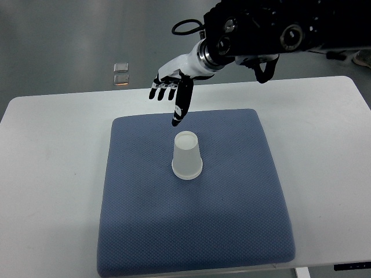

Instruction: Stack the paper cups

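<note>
I am holding my open, empty right robot hand [171, 92] above the upside-down white paper cup [186, 156]. Bumping it could tip it over.

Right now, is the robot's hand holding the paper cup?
No, the right hand hangs open above the far edge of the blue mat, apart from the upside-down paper cup.

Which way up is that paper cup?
Upside down: the paper cup stands on the blue mat with its wide rim down and smaller closed base up.
</note>
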You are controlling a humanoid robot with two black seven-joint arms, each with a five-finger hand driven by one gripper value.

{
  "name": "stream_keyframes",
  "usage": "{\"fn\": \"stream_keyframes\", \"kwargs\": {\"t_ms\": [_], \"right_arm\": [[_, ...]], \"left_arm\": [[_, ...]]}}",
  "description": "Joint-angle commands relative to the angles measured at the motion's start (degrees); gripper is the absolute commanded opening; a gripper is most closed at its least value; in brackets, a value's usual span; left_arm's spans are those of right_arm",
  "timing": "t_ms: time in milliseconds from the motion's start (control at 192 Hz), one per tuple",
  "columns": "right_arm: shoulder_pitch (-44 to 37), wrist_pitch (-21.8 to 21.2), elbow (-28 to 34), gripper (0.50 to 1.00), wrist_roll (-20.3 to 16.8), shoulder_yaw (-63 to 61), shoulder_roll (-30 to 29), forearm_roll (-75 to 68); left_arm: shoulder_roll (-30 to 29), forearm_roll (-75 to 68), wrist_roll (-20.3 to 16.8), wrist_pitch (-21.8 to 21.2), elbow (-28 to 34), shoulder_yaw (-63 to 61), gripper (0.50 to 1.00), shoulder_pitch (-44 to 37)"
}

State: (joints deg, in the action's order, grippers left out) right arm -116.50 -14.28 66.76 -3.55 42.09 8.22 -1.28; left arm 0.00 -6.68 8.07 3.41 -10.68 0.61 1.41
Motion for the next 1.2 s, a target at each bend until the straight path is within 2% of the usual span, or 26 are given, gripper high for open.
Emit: {"fn": "stream_keyframes", "kwargs": {"t_ms": [0, 52, 120, 229, 431, 582, 863, 1065, 1195], "right_arm": [[6.90, 6.54, -2.07, 0.889, 1.70, -6.50, 6.99, -2.41], [10.67, 9.87, -3.47, 0.889, 3.37, -10.71, 9.97, -2.76], [16.03, 11.99, -5.32, 0.889, 5.21, -16.16, 12.78, -3.03], [24.91, 12.52, -7.34, 0.889, 6.45, -27.23, 16.74, -6.80], [38.98, 12.52, -13.76, 0.889, 7.85, -45.43, 18.33, -15.07], [48.29, 12.25, -18.94, 0.891, 8.64, -58.26, 17.10, -17.79], [62.80, 11.46, -23.60, 0.903, 11.11, -76.64, 11.12, -18.06], [70.97, 5.40, -24.57, 0.913, 12.25, -86.12, 7.69, -18.06], [73.43, 3.38, -24.66, 0.913, 12.60, -87.01, 5.85, -17.53]], "left_arm": [[0.00, 0.00, 0.02, 0.01, -0.04, -0.08, 1.000, 0.00], [0.00, 0.00, 0.10, 0.01, -0.04, -0.08, 1.000, 0.00], [0.00, 0.00, 0.02, 0.01, -0.04, -0.08, 1.000, 0.00], [0.00, 0.00, 0.02, 0.01, -0.04, -0.08, 1.000, 0.00], [0.00, 0.00, 0.02, 0.01, -0.04, -0.08, 1.000, 0.00], [0.00, 0.00, 0.02, 0.01, -0.04, -0.08, 1.000, 0.00], [0.00, 0.00, 0.02, 0.01, 0.04, -0.08, 1.000, 0.00], [0.00, 0.00, 0.02, 0.01, 0.31, -0.08, 1.000, 0.00], [0.00, 0.00, 0.02, 0.01, 0.22, -0.08, 1.000, 0.00]]}}
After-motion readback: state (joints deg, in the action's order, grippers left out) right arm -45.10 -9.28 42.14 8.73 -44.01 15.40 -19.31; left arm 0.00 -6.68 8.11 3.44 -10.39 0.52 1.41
